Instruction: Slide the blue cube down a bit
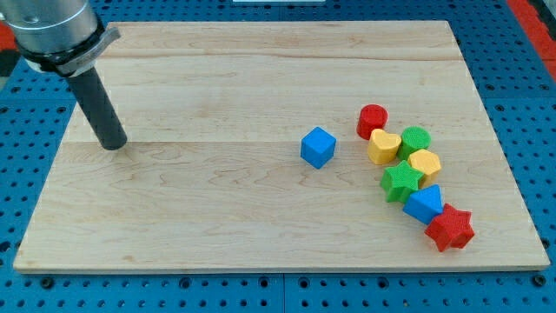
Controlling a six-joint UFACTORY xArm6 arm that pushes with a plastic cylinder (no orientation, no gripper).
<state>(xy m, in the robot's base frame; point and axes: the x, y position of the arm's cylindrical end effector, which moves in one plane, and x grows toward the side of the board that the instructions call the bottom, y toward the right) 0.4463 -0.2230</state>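
**Tip far from blue cube, touching nothing**

Camera view: my tip [113,144] sits on the wooden board [217,217], no gripper fitted, nothing held. Blue cube [318,147] lies well apart at its 3 o'clock, alone. Red cylinder [373,120] is near the cube's 2 o'clock.

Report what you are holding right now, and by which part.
Nothing is held. My tip is a bare rod end resting on the board near the view's left, far from the blue cube and touching no block.
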